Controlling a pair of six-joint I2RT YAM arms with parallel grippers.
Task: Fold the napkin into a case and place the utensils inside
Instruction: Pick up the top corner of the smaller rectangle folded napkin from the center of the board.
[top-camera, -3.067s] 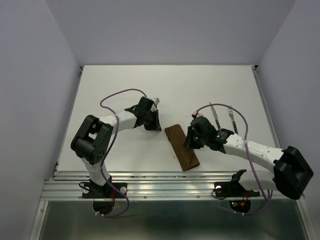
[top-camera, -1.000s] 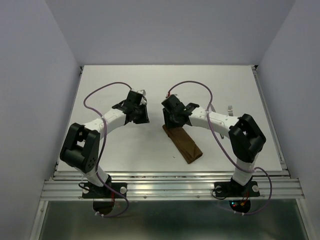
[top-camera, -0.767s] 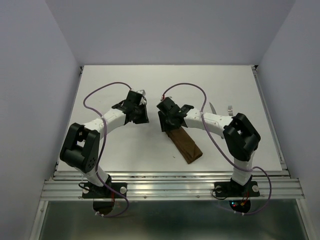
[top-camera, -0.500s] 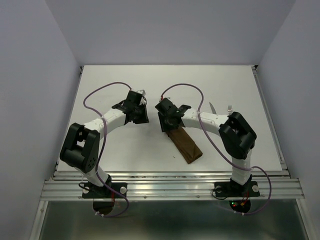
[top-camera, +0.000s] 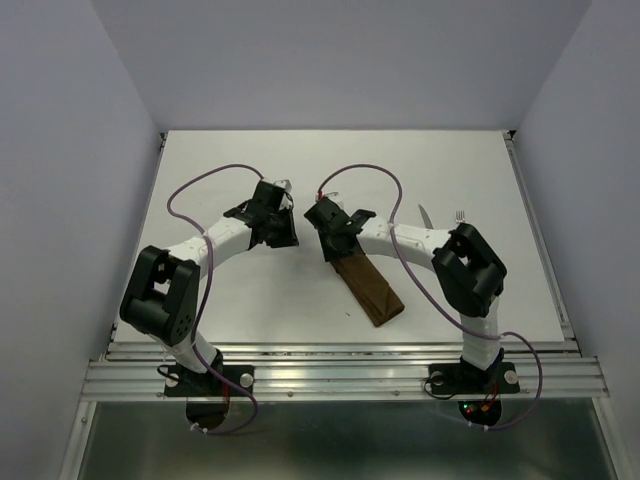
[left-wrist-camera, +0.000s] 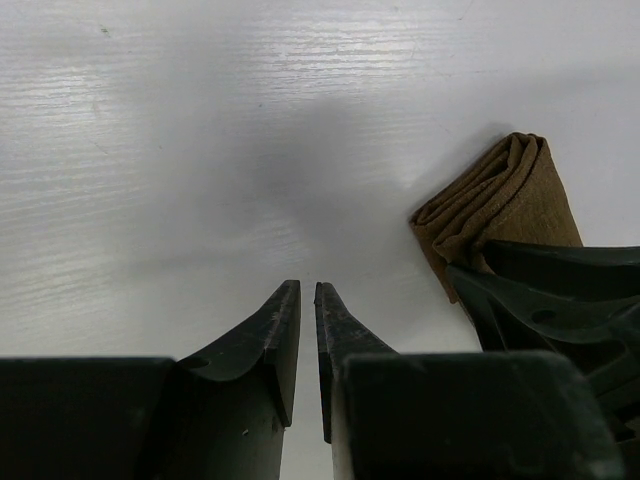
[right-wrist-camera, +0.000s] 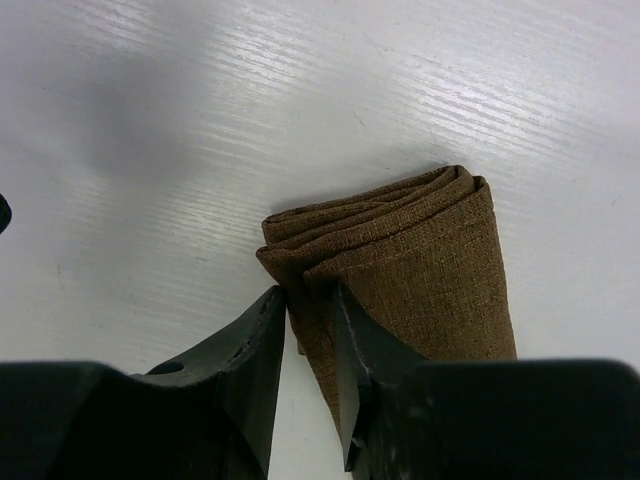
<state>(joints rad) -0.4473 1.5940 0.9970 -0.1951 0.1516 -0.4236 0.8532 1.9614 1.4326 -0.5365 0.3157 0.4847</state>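
Since the earliest frame the right arm has swung left, away from the knife (top-camera: 424, 213) and fork (top-camera: 461, 216), to the far end of the case (top-camera: 370, 288).

Left tool (left-wrist-camera: 307, 335): fingers all but together, empty, just left of the case. Probably standing clear.

Right tool (right-wrist-camera: 308, 325): jaws narrow about the top fold at the case mouth, likely to lift it open. Pinch not confirmed.

Knife and fork lie far right on the worktop (top-camera: 250, 310), outside the case.

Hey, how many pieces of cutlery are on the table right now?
2. A slim silver metal knife and a silver fork lie side by side, far right of the white table, their near ends hidden behind the right arm.
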